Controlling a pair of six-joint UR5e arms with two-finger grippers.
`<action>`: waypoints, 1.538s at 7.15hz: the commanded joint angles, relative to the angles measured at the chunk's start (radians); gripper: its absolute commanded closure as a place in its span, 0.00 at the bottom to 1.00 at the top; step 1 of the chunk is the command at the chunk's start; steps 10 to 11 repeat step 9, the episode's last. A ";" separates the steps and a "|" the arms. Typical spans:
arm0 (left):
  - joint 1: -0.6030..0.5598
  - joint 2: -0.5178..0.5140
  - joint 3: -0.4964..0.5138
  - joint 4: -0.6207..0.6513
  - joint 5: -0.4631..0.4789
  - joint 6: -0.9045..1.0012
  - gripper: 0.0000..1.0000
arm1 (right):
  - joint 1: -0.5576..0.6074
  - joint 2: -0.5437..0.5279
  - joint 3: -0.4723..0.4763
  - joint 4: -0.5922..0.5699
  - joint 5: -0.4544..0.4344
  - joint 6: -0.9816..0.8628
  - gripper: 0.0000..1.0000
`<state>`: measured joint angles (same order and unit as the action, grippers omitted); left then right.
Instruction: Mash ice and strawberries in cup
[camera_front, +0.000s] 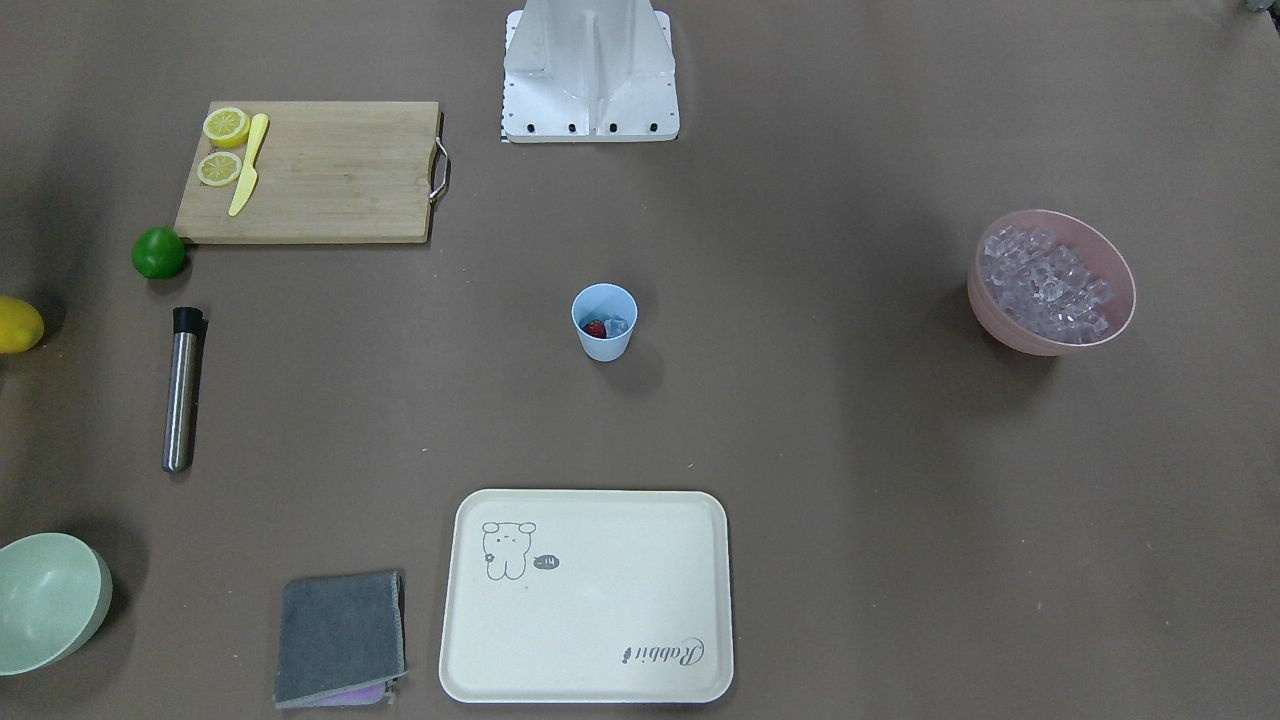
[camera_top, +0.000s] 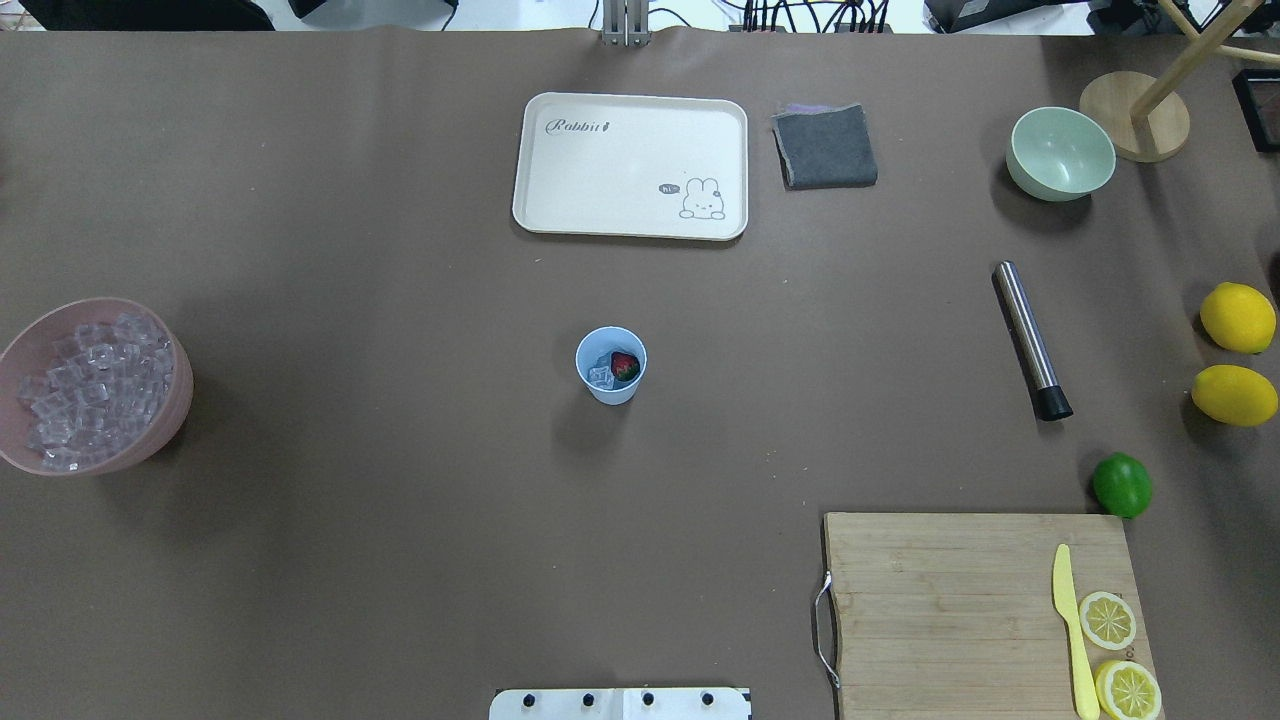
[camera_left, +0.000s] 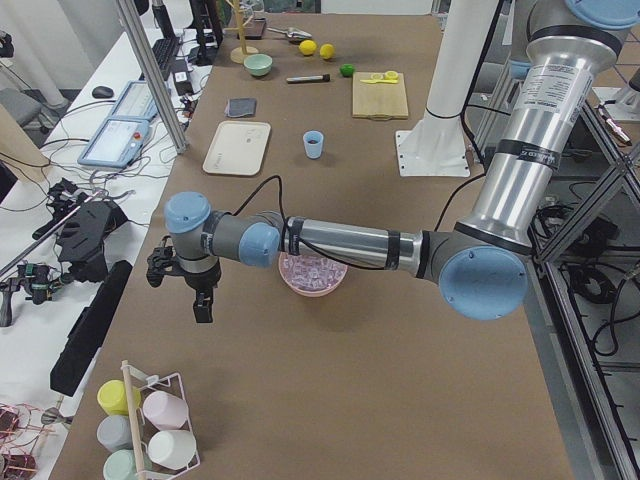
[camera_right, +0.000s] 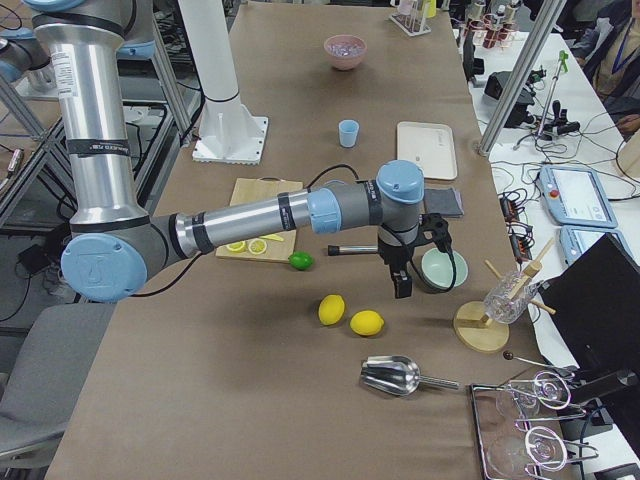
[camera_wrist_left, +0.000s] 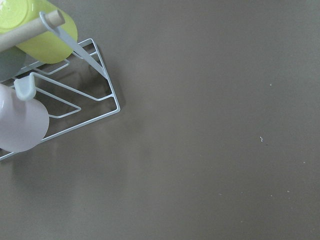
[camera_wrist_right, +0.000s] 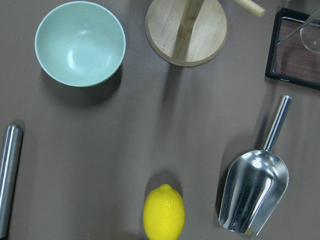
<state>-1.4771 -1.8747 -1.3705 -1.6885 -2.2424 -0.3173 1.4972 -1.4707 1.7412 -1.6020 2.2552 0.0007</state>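
Observation:
The light blue cup (camera_top: 611, 364) stands upright at mid-table, also in the front view (camera_front: 604, 320). Inside it lie a red strawberry (camera_top: 625, 367) and a few clear ice cubes (camera_top: 600, 376). A pink bowl (camera_top: 92, 385) full of ice stands at the table's left. A steel rod with a black end (camera_top: 1030, 339) lies at the right. My left gripper (camera_left: 203, 312) hangs past the pink bowl near a cup rack. My right gripper (camera_right: 402, 290) hangs by the pale green bowl (camera_right: 442, 268). I cannot tell whether either is open or shut. Both are far from the cup.
A cutting board (camera_top: 980, 610) with lemon halves and a yellow knife (camera_top: 1070, 625), a lime (camera_top: 1121, 484), two lemons (camera_top: 1237, 318), a cream tray (camera_top: 631, 165) and a grey cloth (camera_top: 825, 146) lie around. A steel scoop (camera_wrist_right: 255, 190) lies beside a lemon.

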 joint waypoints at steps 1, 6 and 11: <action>0.000 0.002 -0.015 -0.004 0.004 0.000 0.03 | 0.000 0.003 0.001 0.001 0.000 0.001 0.01; -0.002 0.032 -0.052 -0.002 0.001 -0.005 0.03 | -0.006 -0.020 -0.020 0.103 0.000 0.012 0.01; -0.002 0.034 -0.056 0.000 0.000 0.001 0.03 | -0.006 -0.017 -0.009 0.105 0.000 0.010 0.01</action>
